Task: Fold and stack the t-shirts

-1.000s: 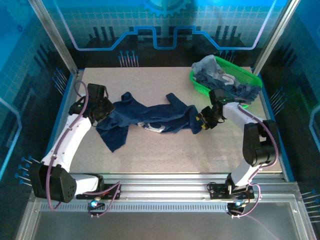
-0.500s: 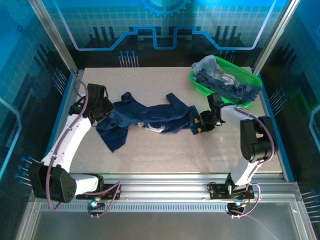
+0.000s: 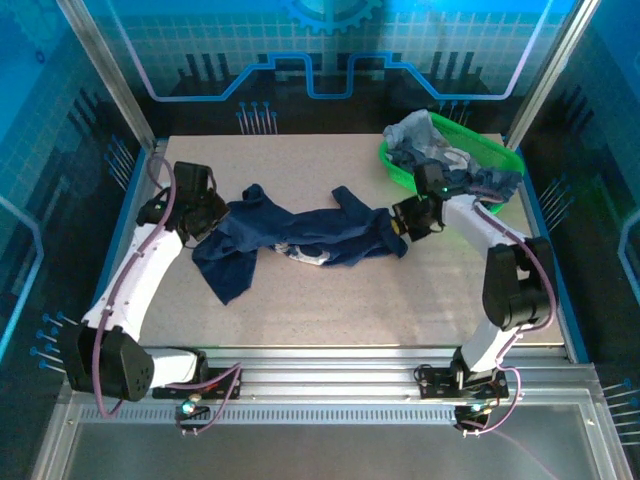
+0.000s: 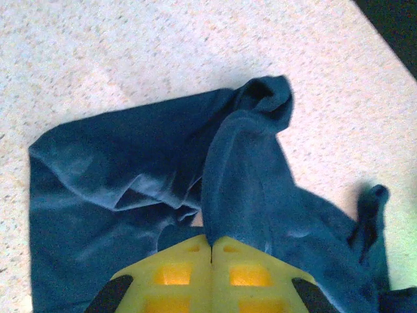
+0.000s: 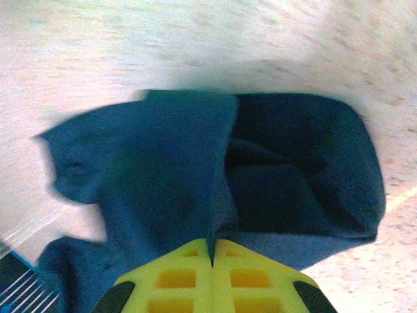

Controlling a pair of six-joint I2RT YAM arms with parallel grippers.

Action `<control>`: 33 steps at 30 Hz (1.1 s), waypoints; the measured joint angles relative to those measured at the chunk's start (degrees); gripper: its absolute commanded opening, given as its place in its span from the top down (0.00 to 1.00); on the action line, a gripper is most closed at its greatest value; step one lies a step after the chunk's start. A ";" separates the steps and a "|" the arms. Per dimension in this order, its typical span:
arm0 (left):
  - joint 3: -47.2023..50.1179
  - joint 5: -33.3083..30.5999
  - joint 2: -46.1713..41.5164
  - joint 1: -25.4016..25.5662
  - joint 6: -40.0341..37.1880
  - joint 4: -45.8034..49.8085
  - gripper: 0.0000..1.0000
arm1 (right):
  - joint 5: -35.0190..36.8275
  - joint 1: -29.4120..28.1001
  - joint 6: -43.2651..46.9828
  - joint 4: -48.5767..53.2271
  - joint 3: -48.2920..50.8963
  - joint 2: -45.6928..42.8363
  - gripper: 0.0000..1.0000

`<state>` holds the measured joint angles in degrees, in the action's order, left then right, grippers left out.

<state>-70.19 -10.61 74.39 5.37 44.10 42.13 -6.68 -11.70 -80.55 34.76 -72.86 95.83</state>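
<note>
Surface (image 3: 330,300) carries a crumpled navy t-shirt (image 3: 300,235) stretched from 9 to 3 o'clock. A green basket (image 3: 505,158) at 1 o'clock holds more t-shirts (image 3: 440,160). At 9 o'clock the left gripper (image 3: 212,224) pinches the shirt's end in its jaws; at 3 o'clock the right gripper (image 3: 401,223) pinches the other end.

Blurred table (image 5: 195,39) and navy t-shirt (image 5: 163,169) in the right wrist view; whitish print (image 3: 305,256) mostly under folds.

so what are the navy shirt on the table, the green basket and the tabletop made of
The navy shirt: soft matte knit cloth, likely cotton; it creases and bunches. The green basket: moulded plastic, apparently; stiff bright rim. The tabletop: hard pale speckled surface, perhaps laminate.
</note>
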 measured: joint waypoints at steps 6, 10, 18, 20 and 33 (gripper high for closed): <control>-17.20 1.16 6.16 -1.29 0.85 -0.61 1.00 | 5.40 -0.02 10.97 3.96 -14.38 -4.35 1.00; -26.64 0.76 7.30 -1.88 1.01 -1.29 1.00 | 8.59 -0.04 18.21 6.01 -20.87 -6.56 1.00; -29.51 -4.90 -1.53 -1.90 0.61 -5.68 1.00 | 13.20 -1.97 30.58 6.23 -21.11 -22.05 1.00; -29.62 -6.40 -4.94 -1.90 -0.07 -7.06 1.00 | 13.70 -2.19 32.35 6.14 -21.14 -26.56 1.00; -50.25 -4.70 5.97 -5.38 -1.49 -8.24 1.00 | 8.98 -1.99 32.83 3.89 -36.63 -15.23 1.00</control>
<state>-120.44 -15.31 80.36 -0.01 42.61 33.89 2.31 -13.69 -47.72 38.65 -109.49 80.60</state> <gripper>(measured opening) 0.051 0.059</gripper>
